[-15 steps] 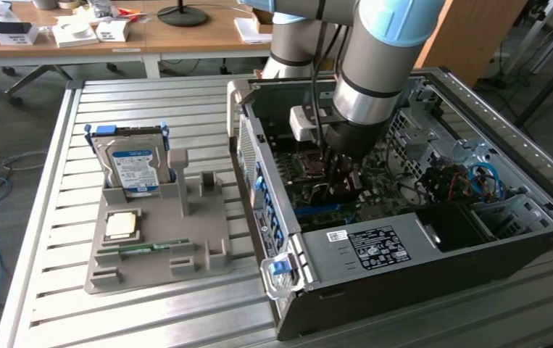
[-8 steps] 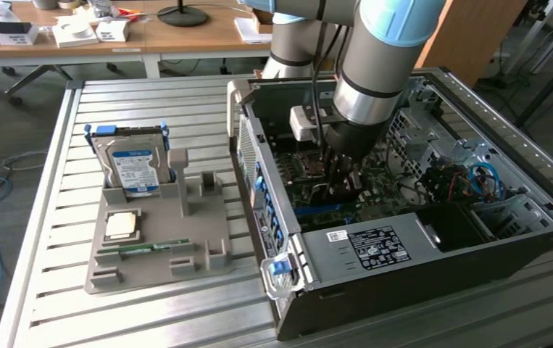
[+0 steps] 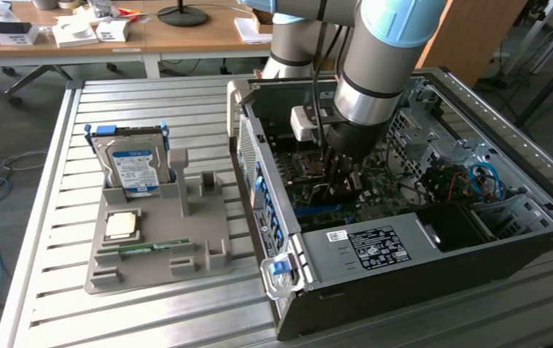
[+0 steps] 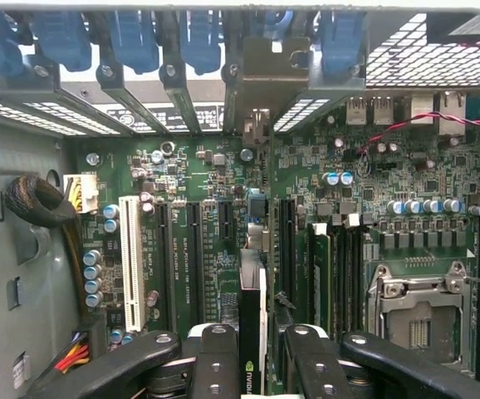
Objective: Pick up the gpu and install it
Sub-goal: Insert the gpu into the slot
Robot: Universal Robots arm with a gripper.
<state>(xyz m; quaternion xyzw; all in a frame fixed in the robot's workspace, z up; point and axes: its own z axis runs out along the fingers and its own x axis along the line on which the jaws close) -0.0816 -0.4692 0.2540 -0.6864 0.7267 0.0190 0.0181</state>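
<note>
**Lowering the gpu toward the board**

Clenched on the gpu (image 4: 252, 328), the jaws held the card edge-on above the motherboard (image 4: 207, 241) inside the open case (image 3: 421, 290). Its silver bracket (image 4: 261, 79) reached the case's rear wall. Whether the card's lower edge had entered one of the black expansion slots (image 4: 194, 266) could not be told; it was probably not fully seated. A slight tilt or sideways offset could jam the connector beside its slot, or snag the bracket and bend it.

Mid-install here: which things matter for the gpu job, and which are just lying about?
Job: gpu, held in the hand; motherboard; computer case.
Lying about: hard drive, memory stick, square chip, grey holder.
</note>
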